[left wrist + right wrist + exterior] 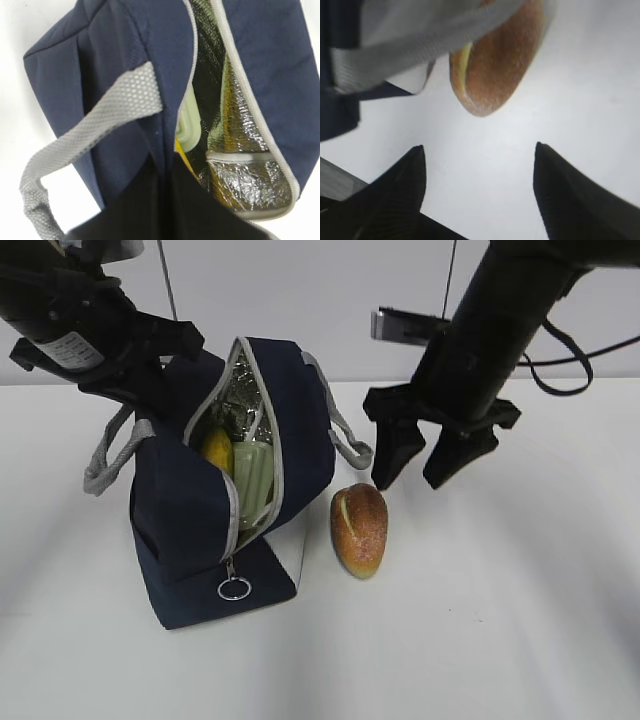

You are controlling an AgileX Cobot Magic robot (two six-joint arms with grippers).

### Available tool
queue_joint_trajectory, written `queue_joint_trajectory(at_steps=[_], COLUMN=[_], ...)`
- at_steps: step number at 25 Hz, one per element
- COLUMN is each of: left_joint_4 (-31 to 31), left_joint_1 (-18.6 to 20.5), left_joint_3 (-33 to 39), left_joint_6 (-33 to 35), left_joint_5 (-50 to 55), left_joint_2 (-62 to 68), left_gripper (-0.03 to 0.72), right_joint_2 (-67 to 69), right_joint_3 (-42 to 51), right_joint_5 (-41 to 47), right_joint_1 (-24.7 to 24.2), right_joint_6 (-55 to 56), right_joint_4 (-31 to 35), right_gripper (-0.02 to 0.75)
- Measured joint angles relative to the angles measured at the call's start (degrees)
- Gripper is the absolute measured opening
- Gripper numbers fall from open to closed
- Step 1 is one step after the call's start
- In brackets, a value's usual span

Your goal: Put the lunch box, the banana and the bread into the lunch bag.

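The lunch bag (215, 495) stands open on the white surface (500, 620). Inside it lie the banana (217, 450) and the lunch box (254, 475) with its pale green lid. The bread (359, 529) lies on the surface just beside the bag. The right end effector (430, 462) hangs above the bread, spread wide and holding nothing. The left end effector (150, 390) is at the bag's far side; it is shut.
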Motion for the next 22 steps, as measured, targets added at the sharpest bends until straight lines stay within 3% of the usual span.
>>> queue_joint_trajectory(at_steps=[5, 7, 13, 22], left_joint_4=[0.01, 0.06, 0.06, 0.12], left_joint_1=[0.00, 0.00, 0.00, 0.00], left_joint_3=[0.00, 0.00, 0.00, 0.00], left_joint_6=[0.00, 0.00, 0.00, 0.00], left_joint_5=[0.00, 0.00, 0.00, 0.00], left_joint_2=[0.00, 0.00, 0.00, 0.00], left_gripper=[-0.003, -0.003, -0.003, -0.003], right_joint_2=[0.00, 0.00, 3.31, 11.45], right_joint_3=[5.68, 5.90, 5.90, 4.95], right_joint_5=[-5.18, -8.72, -14.81, -19.14], right_joint_1=[0.00, 0.00, 0.00, 0.00], right_joint_6=[0.13, 0.19, -0.81, -0.81], right_joint_4=[0.11, 1.31, 9.38, 11.59], right_gripper=[0.631, 0.652, 0.662, 0.657])
